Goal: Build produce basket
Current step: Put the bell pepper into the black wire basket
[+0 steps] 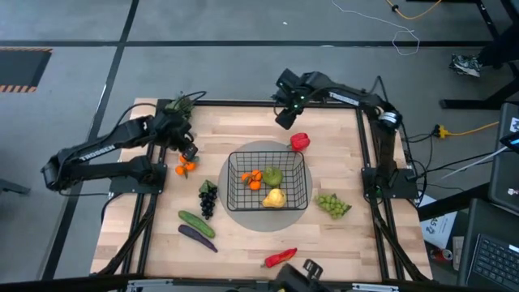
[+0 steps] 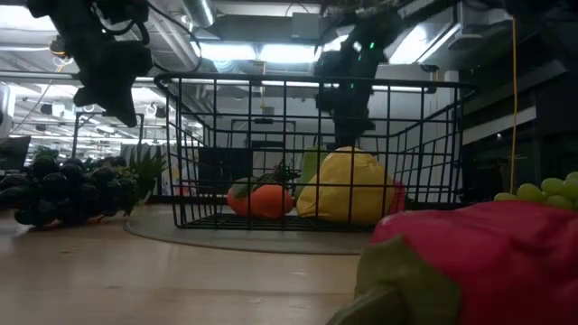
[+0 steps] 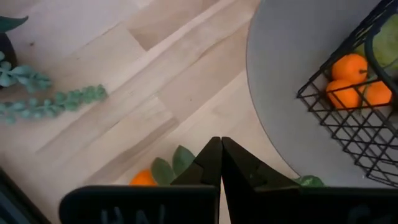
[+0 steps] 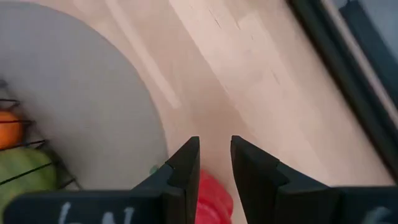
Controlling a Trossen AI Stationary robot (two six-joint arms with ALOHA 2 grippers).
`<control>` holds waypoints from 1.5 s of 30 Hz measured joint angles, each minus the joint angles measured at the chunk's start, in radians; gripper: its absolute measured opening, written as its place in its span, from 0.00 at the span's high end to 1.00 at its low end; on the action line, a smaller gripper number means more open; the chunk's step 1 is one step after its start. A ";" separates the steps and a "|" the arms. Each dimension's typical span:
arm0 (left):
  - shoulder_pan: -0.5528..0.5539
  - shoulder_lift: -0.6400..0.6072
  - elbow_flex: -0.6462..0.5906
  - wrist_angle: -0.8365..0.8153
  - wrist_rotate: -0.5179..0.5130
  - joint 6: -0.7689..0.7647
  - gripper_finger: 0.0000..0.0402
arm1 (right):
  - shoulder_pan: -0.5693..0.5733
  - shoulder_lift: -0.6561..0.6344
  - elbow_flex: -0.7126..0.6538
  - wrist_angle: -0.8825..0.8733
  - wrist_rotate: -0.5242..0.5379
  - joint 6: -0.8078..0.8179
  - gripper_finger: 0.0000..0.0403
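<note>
The black wire-mesh basket point(image 1: 268, 180) sits on a round grey mat point(image 1: 243, 212) in the middle of the pale wooden table point(image 1: 349, 243), and it is partly filled: a cluster of small oranges point(image 1: 253, 178), a green pear-like fruit point(image 1: 273, 174) and a yellow lemon-shaped fruit point(image 1: 274, 197) lie inside.

The rest of the produce is outside the basket. A red bell pepper point(image 1: 299, 142) lies just beyond the far right corner, a bunch of pale green grapes point(image 1: 332, 204) to the right, a long red chilli-shaped pepper point(image 1: 280, 258) near the front edge, and a green cucumber point(image 1: 196, 223), a purple eggplant point(image 1: 197, 237) and a bunch of dark grapes point(image 1: 208, 199) to the left. A second leafy orange cluster point(image 1: 186, 167) lies at the left.

The step in hand looks like fetching the next piece. The right gripper point(image 4: 214, 158) hovers over the red bell pepper, its 2 fingers a narrow gap apart and holding nothing. The left gripper point(image 3: 220, 163) hangs above the leafy orange cluster with its fingers pressed together, empty (a small green potted plant point(image 1: 180, 104) stands at the far left corner, no part of the load).

My judgement: the right gripper must spread its fingers wider than the pepper, descend around it, close, lift, and carry it over the near rim.
</note>
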 joint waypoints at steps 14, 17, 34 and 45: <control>-0.006 -0.008 -0.005 0.011 -0.079 -0.016 1.00 | -0.016 0.136 0.000 -0.043 -0.098 -0.028 0.77; -0.006 -0.008 -0.005 0.011 -0.079 -0.016 1.00 | -0.019 0.136 0.000 -0.126 -0.097 -0.039 0.77; -0.006 -0.008 -0.005 0.009 -0.104 -0.015 1.00 | -0.085 0.135 0.000 -0.406 0.067 0.002 0.77; -0.006 -0.008 -0.005 0.009 -0.104 -0.015 1.00 | -0.044 0.135 0.000 -0.134 -0.310 -0.152 0.77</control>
